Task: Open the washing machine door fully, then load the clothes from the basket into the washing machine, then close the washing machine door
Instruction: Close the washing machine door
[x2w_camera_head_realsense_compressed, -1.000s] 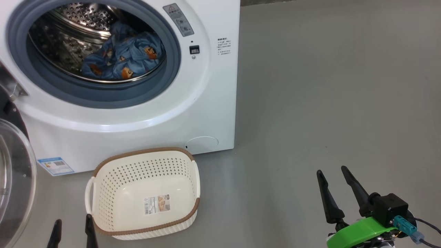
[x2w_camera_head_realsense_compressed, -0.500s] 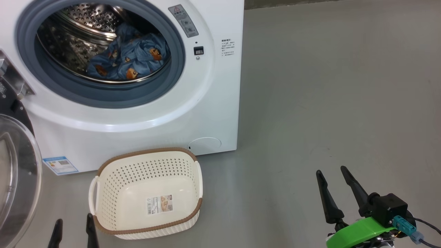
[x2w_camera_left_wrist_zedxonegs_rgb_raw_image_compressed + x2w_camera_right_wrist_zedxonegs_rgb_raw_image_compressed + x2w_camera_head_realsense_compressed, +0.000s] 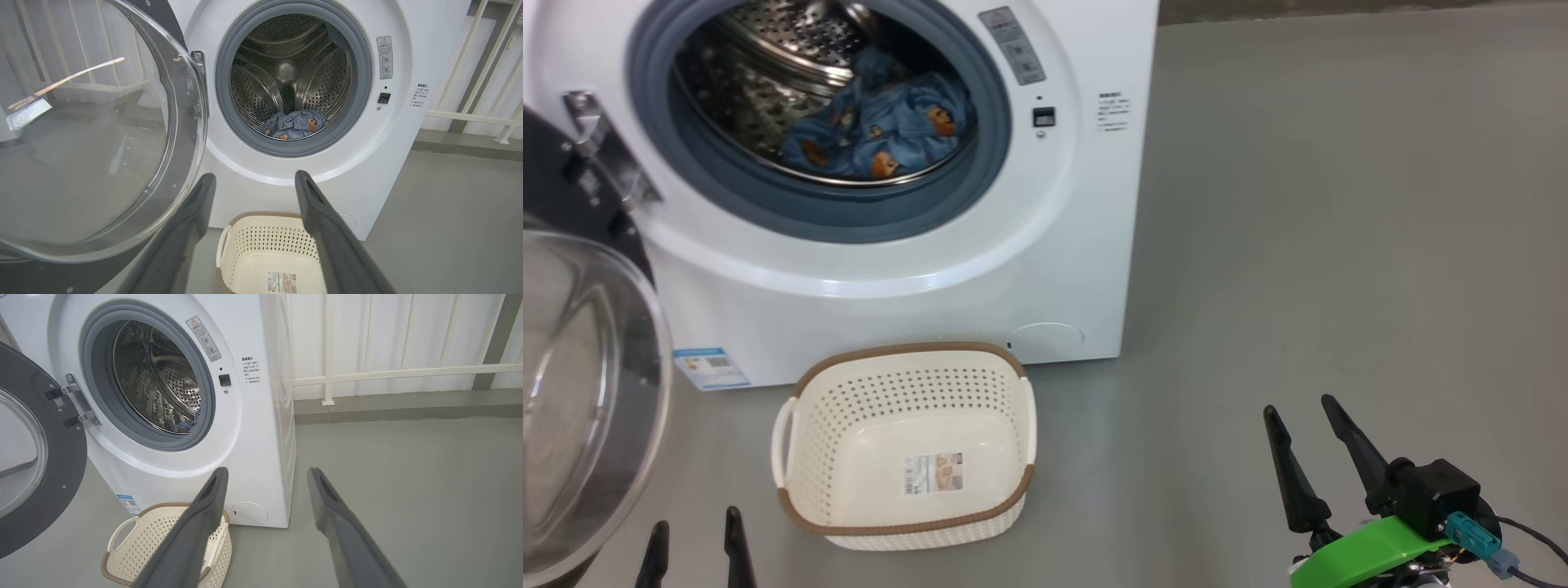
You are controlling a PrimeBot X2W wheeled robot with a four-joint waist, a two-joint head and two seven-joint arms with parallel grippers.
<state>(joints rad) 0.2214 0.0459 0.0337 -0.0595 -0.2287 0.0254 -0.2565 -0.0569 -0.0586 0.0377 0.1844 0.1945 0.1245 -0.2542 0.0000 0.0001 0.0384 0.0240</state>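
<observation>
Now, with the clothes (image 3: pixel 878 135) in the washer (image 3: pixel 1086 204) and the basket (image 3: pixel 907 363) empty, you seem down to closing: left gripper (image 3: pixel 694 523) and right gripper (image 3: pixel 1298 404) hang spread, holding nothing, so push the wide-open door (image 3: pixel 596 392) shut.

The washing machine (image 3: pixel 1086 212), a white boxy front-loader, stands on the floor (image 3: pixel 1298 245) with its round opening uncovered, ringed by a blue-grey gasket (image 3: pixel 849 224). The washing machine door (image 3: pixel 580 384) hangs swung wide open at the machine's left, its bulging clear glass centre framed by a dark grey inner face. The clothes (image 3: pixel 882 135), crumpled light-blue fabric with small orange-brown figures, lie in 1 heap at the bottom of the perforated steel drum (image 3: pixel 760 122). The basket (image 3: pixel 890 392), cream-white with a brown rim and 2 white handles, sits upright and empty just in front of the machine, a sticker (image 3: pixel 933 474) on its bottom.
</observation>
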